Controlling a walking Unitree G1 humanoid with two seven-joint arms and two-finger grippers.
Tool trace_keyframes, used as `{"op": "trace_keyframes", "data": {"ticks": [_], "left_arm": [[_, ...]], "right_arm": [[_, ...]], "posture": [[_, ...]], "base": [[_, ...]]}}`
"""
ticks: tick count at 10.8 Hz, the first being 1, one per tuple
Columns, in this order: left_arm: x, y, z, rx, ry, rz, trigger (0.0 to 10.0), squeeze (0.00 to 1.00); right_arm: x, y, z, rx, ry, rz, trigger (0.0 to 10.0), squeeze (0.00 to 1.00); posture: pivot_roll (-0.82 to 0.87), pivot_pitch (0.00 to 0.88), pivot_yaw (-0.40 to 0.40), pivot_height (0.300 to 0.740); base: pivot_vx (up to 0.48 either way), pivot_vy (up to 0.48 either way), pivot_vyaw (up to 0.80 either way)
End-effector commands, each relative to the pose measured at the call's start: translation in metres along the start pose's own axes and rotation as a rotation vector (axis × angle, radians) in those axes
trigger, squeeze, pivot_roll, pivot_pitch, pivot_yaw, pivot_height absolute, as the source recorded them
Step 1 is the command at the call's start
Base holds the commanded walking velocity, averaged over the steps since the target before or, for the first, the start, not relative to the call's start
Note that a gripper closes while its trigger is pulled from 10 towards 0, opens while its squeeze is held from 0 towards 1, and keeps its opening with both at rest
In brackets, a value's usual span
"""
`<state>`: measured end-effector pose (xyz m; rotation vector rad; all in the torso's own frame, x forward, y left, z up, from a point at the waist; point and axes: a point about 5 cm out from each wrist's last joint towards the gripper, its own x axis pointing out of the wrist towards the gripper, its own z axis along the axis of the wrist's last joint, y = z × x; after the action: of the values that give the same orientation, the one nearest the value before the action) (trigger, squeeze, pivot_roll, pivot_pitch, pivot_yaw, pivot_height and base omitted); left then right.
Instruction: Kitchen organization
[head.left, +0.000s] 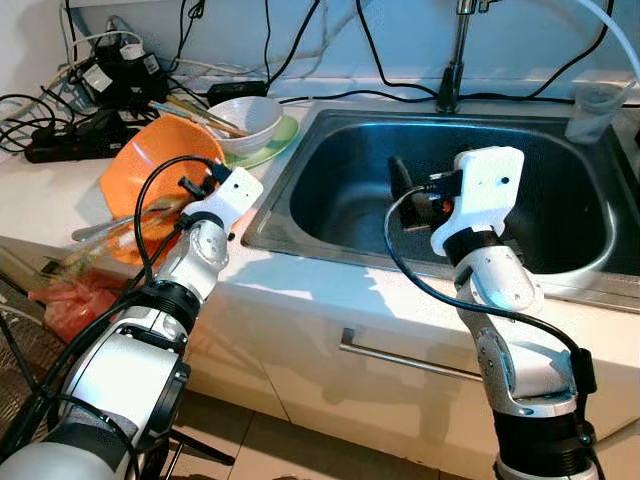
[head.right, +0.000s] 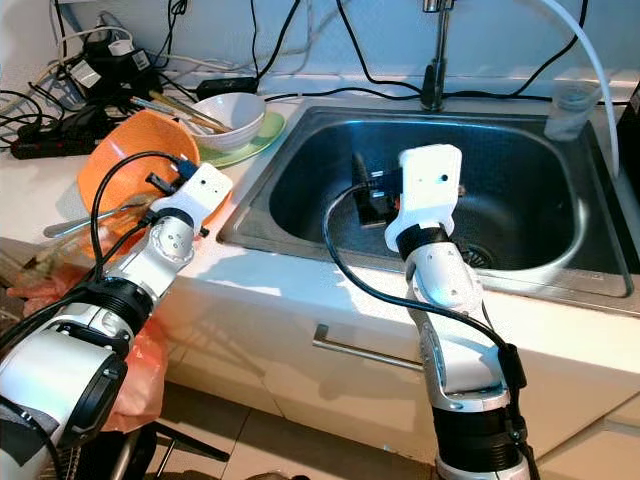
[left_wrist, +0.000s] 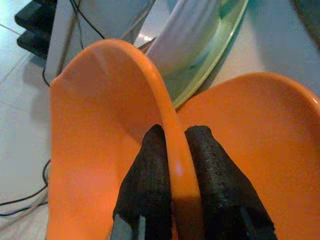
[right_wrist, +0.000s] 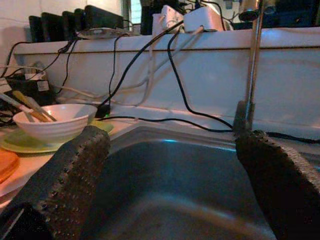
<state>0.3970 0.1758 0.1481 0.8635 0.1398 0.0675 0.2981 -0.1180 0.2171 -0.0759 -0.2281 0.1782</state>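
- Far upper left of the head view: a power strip and a mess of cables on the counter.
- Left gripper is clamped on the rim of the orange bowl, which sits tilted up on edge at left-centre, fingers one on each side of the rim.
- Just behind it: white bowl with chopsticks, sitting on a green plate.
- Centre to right: steel sink, tap at the top.
- Right gripper hangs over the basin, fingers spread wide, holding nothing.
- Upper right corner: clear cup.
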Motion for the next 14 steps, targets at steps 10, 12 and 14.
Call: {"op": "trace_keyframes", "data": {"ticks": [10,12,14], "left_arm": [[-0.001,-0.002,-0.019,-0.098,0.144,-0.225,10.0,0.0],[0.002,0.005,-0.013,-0.132,0.141,-0.234,10.0,0.0],[0.005,0.015,-0.006,-0.171,0.132,-0.24,10.0,0.99]], "right_arm": [[-0.002,0.001,0.006,-0.012,-0.021,0.014,10.0,0.0],[-0.002,0.0,0.007,-0.021,-0.023,0.013,10.0,0.0],[-0.002,0.0,0.007,-0.022,-0.024,0.012,10.0,0.0]], "posture": [[-0.03,0.0,0.132,0.74],[-0.04,0.0,0.133,0.74],[-0.03,0.0,0.132,0.74]], "base": [[0.0,0.0,0.0],[0.0,0.0,0.0],[0.0,0.0,0.0]]}}
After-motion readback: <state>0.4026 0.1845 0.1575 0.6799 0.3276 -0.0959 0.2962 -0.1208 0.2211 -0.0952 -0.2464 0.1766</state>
